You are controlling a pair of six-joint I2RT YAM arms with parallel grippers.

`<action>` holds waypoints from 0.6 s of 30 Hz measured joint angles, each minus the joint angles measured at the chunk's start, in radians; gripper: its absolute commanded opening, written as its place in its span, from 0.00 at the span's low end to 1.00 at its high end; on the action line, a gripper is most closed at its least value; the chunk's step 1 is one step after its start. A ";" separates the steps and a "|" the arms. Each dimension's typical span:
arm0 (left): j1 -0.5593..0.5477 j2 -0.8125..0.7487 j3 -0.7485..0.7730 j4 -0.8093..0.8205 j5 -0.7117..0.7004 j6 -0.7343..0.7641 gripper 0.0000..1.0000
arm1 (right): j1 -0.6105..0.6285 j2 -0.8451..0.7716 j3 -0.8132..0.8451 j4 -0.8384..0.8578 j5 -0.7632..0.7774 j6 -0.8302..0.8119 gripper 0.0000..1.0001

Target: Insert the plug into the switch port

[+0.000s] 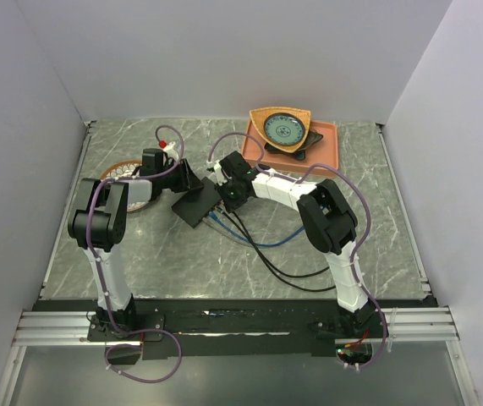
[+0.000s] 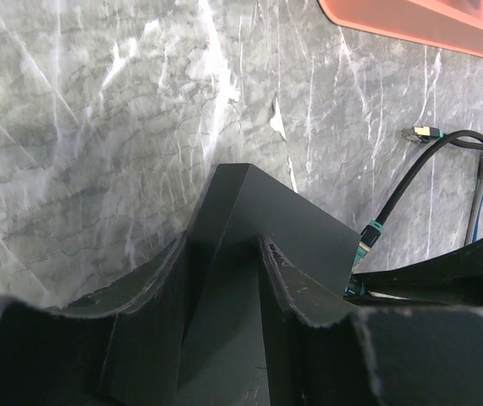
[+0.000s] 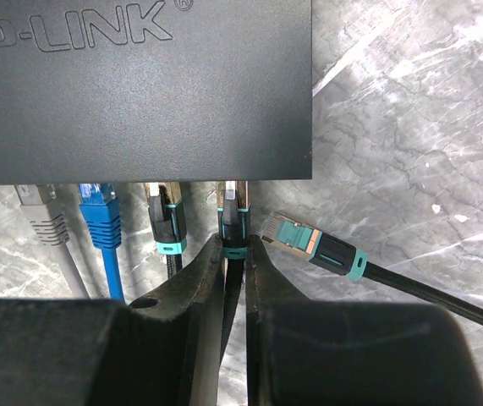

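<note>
The flat black switch [image 1: 194,207] lies mid-table; its top reads TP-LINK in the right wrist view [image 3: 139,93]. My left gripper [image 1: 189,179] is closing on its far edge, the jaws around the box [image 2: 292,220]. My right gripper [image 3: 234,247] is shut on a black plug with a teal collar [image 3: 234,216]. The plug's tip sits at the switch's port edge [image 3: 249,180], in line with the row of plugged cables. The port opening itself is hidden under the box's top. In the top view the right gripper [image 1: 224,193] is at the switch's right edge.
Grey [image 3: 42,216], blue [image 3: 99,216] and black-teal [image 3: 165,222] plugs sit along the same edge. A loose teal plug [image 3: 313,244] lies just right of my fingers. Cables [image 1: 266,245] trail toward the front. An orange tray [image 1: 326,144] with a bowl [image 1: 282,128] stands behind; a round basket [image 1: 123,169] lies left.
</note>
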 measured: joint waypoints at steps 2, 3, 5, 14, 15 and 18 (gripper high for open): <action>0.000 0.001 0.005 -0.003 0.003 0.005 0.39 | 0.000 0.000 0.001 0.002 0.000 0.001 0.00; 0.000 0.002 0.008 -0.004 0.005 0.008 0.39 | 0.000 0.001 0.001 0.002 -0.002 0.000 0.00; 0.000 0.012 0.017 -0.007 0.009 0.016 0.39 | 0.000 0.001 0.001 0.005 -0.003 0.000 0.00; 0.005 0.043 0.054 -0.028 0.027 0.049 0.37 | 0.000 0.001 -0.003 0.047 -0.005 0.000 0.00; 0.005 0.045 0.056 -0.029 0.029 0.051 0.37 | -0.001 0.002 -0.003 0.048 -0.004 0.000 0.00; 0.005 0.045 0.062 -0.041 0.030 0.065 0.38 | -0.001 0.005 0.000 0.047 -0.002 0.000 0.00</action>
